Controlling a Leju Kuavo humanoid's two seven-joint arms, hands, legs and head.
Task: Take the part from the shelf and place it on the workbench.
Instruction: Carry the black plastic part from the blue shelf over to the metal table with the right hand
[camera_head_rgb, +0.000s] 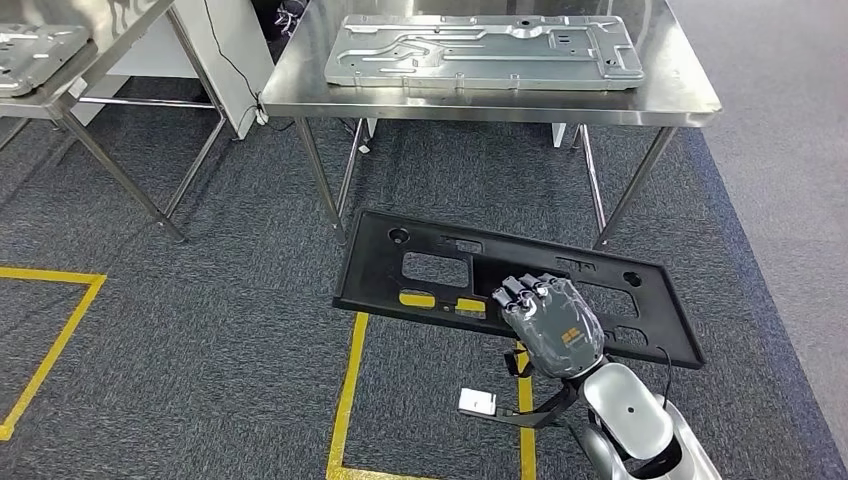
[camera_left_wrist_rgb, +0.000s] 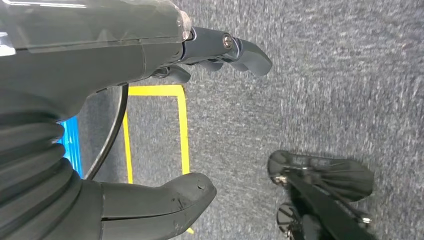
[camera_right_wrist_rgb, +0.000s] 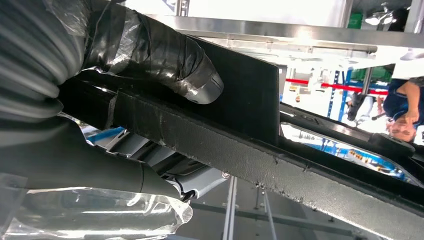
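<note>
- Right hand (camera_head_rgb: 551, 322) fingers (camera_head_rgb: 527, 291) clamp the black plastic panel's (camera_head_rgb: 440, 272) near edge; it hangs level above carpet, table (camera_head_rgb: 480, 98) at 12 o'clock.
- Panel looks light, stiff, long; one-sided hold may tip.
- Left hand (camera_left_wrist_rgb: 100, 75) fingers spread, holding nothing.

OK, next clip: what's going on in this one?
The robot's right hand holds a flat black plastic panel by its near edge, carrying it above the carpet in front of a steel workbench. A silver metal plate already lies on that bench. The left hand hangs over the floor holding nothing.
</note>
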